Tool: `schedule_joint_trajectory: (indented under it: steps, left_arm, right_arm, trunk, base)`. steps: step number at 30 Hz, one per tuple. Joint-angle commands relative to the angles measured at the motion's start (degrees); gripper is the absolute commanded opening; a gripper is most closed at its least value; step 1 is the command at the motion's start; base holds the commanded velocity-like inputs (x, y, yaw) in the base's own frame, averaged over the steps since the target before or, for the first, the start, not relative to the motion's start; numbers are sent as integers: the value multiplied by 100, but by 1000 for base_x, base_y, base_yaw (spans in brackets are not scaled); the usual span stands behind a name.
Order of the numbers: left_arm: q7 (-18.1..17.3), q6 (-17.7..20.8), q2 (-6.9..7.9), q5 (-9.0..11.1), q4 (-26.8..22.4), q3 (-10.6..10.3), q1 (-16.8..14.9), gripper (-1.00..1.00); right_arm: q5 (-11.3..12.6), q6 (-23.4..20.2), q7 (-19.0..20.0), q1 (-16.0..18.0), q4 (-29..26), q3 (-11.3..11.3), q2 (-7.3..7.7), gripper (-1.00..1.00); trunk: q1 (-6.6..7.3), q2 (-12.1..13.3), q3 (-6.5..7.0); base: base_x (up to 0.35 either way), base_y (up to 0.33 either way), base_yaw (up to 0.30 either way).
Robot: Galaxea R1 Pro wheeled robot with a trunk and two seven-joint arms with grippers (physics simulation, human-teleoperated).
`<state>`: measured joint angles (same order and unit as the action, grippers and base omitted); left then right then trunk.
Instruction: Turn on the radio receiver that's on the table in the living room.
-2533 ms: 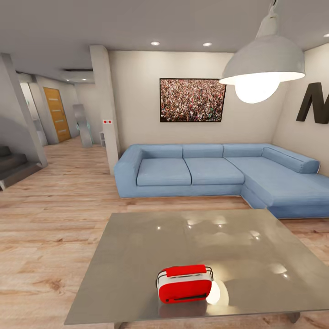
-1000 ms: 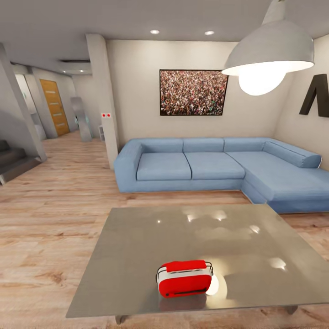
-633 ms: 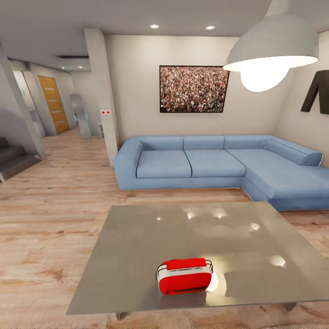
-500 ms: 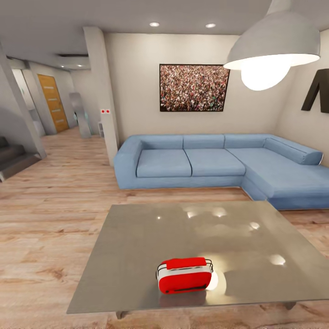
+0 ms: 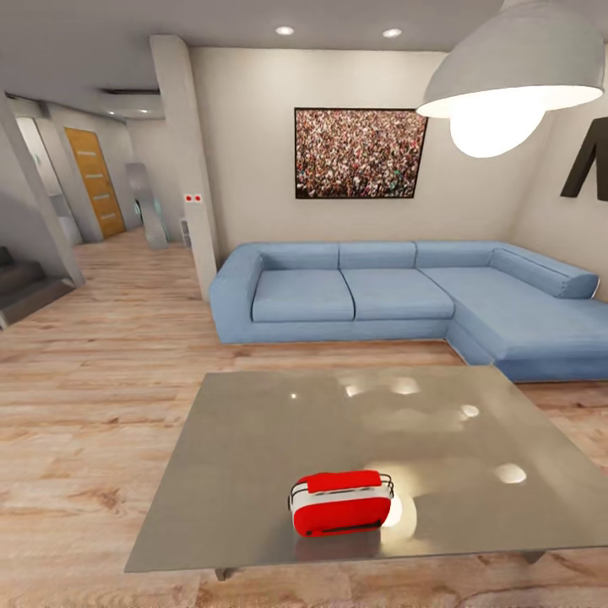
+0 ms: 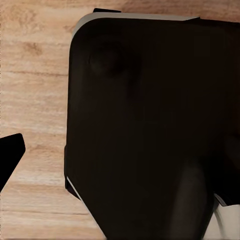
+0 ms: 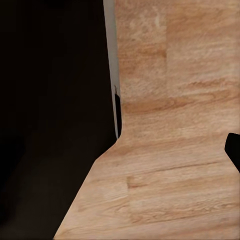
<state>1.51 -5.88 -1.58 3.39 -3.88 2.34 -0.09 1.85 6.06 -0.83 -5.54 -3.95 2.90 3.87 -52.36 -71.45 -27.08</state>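
Ahead, red radio receiver (image 5: pixel 341 504) sits near front edge of grey tabletop (image 5: pixel 253 439), blue sofa (image 5: pixel 397 300) beyond; claw states cannot be told; roll closer, stop short of edge, then reach.

The head view looks forward and slightly down from standing height across the table (image 5: pixel 253 439), whose near edge lies low in the picture, toward the blue sofa (image 5: pixel 355 295) and back wall beyond. The left wrist view points down at close range onto a dark body (image 6: pixel 150 125) over the wood floor (image 6: pixel 35 100). The right wrist view likewise looks down closely at the floor (image 7: pixel 175 150) beside a dark mass (image 7: pixel 50 110). All three share that wood floor.
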Motion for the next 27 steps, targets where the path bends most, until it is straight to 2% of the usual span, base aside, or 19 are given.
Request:
schedule_joint_trajectory:
  steps: [1,27]
  left_arm:
    - [3,0,2,-1,0,-1,0,100]
    - [3,-18,9,7,1,-3,0,100]
  right_arm:
    - [0,0,4,0,0,0,0,100]
    - [0,0,48,0,-9,0,9,100]
  trunk:
    - [0,0,-10]
    - [0,0,-252]
  base:
    - [0,0,0]
    - [0,0,0]
